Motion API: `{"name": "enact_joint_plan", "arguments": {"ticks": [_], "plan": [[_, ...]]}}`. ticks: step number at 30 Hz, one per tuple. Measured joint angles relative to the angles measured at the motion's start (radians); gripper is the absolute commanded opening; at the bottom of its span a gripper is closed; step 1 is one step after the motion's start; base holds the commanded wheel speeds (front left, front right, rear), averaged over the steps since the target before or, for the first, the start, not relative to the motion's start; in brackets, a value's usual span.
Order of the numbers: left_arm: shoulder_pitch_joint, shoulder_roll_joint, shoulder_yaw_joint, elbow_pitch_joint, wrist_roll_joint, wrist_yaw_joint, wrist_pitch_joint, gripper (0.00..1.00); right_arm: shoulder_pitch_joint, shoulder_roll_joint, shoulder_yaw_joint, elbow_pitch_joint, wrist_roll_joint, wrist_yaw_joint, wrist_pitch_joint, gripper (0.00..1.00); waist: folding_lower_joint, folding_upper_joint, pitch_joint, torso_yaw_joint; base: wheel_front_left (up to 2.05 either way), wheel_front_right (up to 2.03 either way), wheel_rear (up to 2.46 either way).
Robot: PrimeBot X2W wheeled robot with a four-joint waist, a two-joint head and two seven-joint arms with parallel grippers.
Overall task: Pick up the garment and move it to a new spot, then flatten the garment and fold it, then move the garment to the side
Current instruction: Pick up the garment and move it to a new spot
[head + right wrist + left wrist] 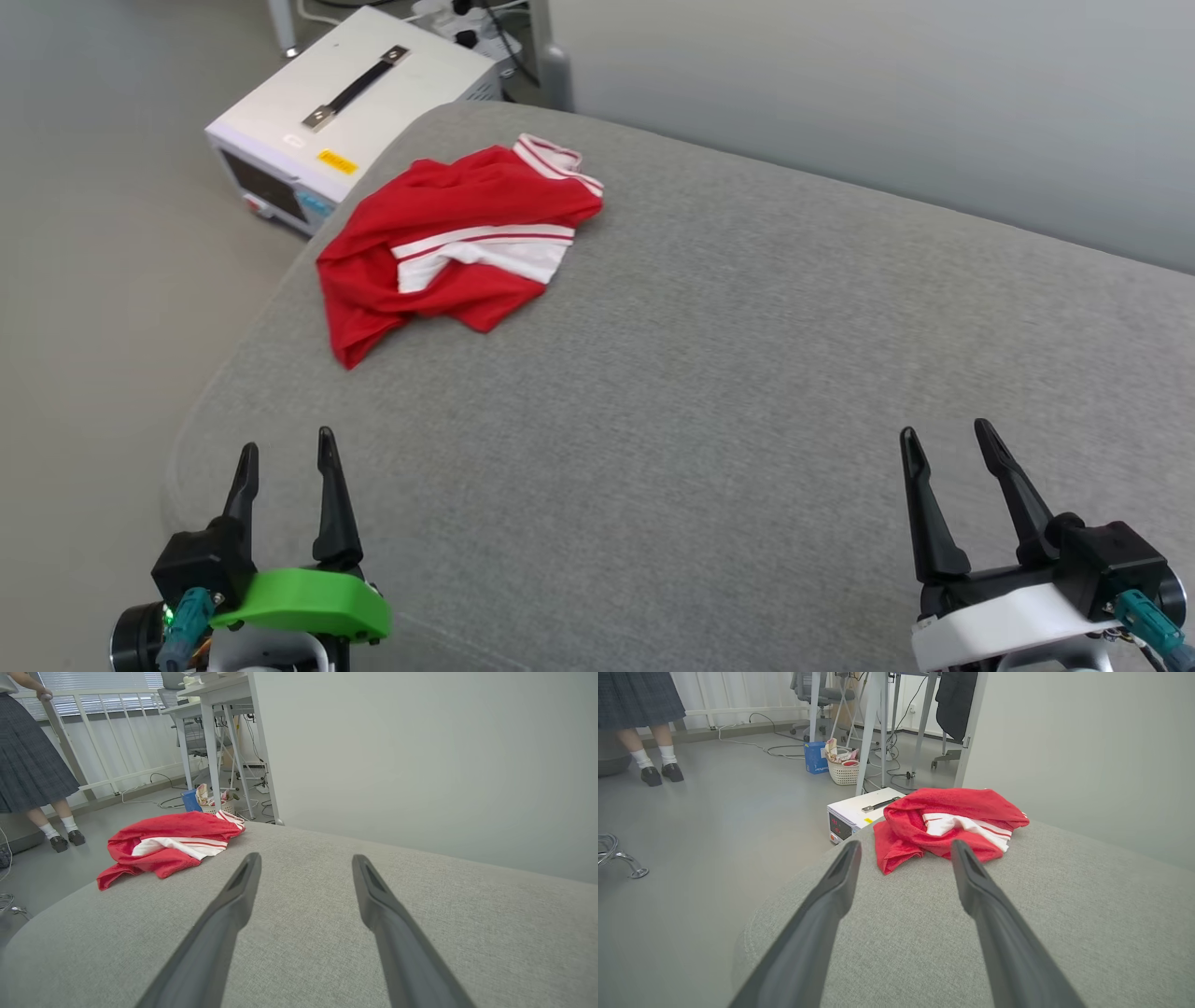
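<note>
1. On the floor at the far left, one white box-shaped instrument with a black carry handle stood just beyond the rounded edge of the grey woven-fabric cushion.
2. At the cushion's far left corner lay one crumpled red sports jersey with a white sleeve and red-and-white striped trim, its whole heap resting on the fabric near that edge.
3. At the lower left, the left gripper with two long dark fingers and a green cover sat spread wide and empty. The jersey lay ahead of it and slightly to its right, well apart from the fingertips.
4. At the lower right, the right gripper with two dark fingers and a white cover was likewise spread and holding nothing. The jersey lay far ahead and off to its left.
5. Counted: one jersey, two grippers with two fingers each, one white instrument.
6. Beyond the cushion, the left wrist view showed one person in a dark pleated skirt at the left, then one blue box, then one pale woven basket.
</note>
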Motion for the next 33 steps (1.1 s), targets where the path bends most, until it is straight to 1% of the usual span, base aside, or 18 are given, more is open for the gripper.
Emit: {"name": "enact_joint_plan", "arguments": {"ticks": [6,11,14,18,21,23,24,25,27,29,33], "plan": [[-0.002,0.0,0.011,0.009,-0.025,0.001,-0.01,1.0,0.0,0.0,0.008,-0.004,0.0,0.0,-0.01,1.0,0.0,0.0,0.012,0.073,0.0,0.0,0.0],[-0.005,0.0,0.015,0.02,-0.026,-0.006,-0.01,1.0,-0.002,0.001,0.015,-0.004,0.0,0.0,-0.01,1.0,0.0,0.0,0.023,0.104,0.0,0.0,0.0],[-0.035,0.0,0.03,0.035,-0.029,-0.037,-0.01,1.0,-0.01,0.0,0.019,-0.004,-0.001,0.0,-0.01,1.0,0.0,0.0,0.033,0.103,0.0,0.0,0.0],[-0.143,0.014,0.053,0.057,-0.007,-0.091,-0.01,1.0,-0.024,-0.009,0.022,-0.011,-0.006,0.0,-0.01,1.0,0.0,0.0,0.052,0.089,0.0,0.0,0.0],[-0.257,0.058,0.055,0.092,0.002,-0.117,-0.01,1.0,-0.048,-0.026,0.023,-0.018,-0.009,0.0,-0.01,1.0,0.0,0.0,0.075,0.075,0.0,0.0,0.0],[-0.338,0.092,0.049,0.134,-0.031,-0.128,-0.01,1.0,-0.066,-0.036,0.026,-0.024,-0.011,0.0,-0.012,1.0,0.0,0.0,0.093,0.063,0.0,0.0,0.0],[-0.382,0.118,0.034,0.162,-0.047,-0.131,-0.01,1.0,-0.078,-0.043,0.029,-0.028,-0.012,0.0,-0.013,1.0,0.0,0.0,0.104,0.055,0.0,0.0,0.0],[-0.424,0.147,0.01,0.185,-0.061,-0.132,-0.01,1.0,-0.088,-0.05,0.031,-0.032,-0.014,0.0,-0.013,1.0,0.0001,0.0,0.115,0.048,0.0,0.0,0.0],[-0.501,0.199,-0.037,0.215,-0.124,-0.132,-0.01,1.0,-0.105,-0.061,0.03,-0.04,-0.015,0.0,-0.013,1.0,0.0,0.0,0.136,0.033,0.0,0.0,0.0],[-0.583,0.267,-0.1,0.25,-0.177,-0.134,-0.004,1.0,-0.121,-0.074,0.028,-0.05,-0.015,0.0,-0.014,1.0,0.0001,0.0,0.161,0.015,0.0,0.0,0.0],[-0.728,0.373,-0.197,0.328,-0.298,-0.135,0.07,1.0,-0.157,-0.095,0.033,-0.068,-0.022,0.0,-0.014,1.0,0.0001,0.0,0.211,-0.019,0.0,0.0,0.0]]}}
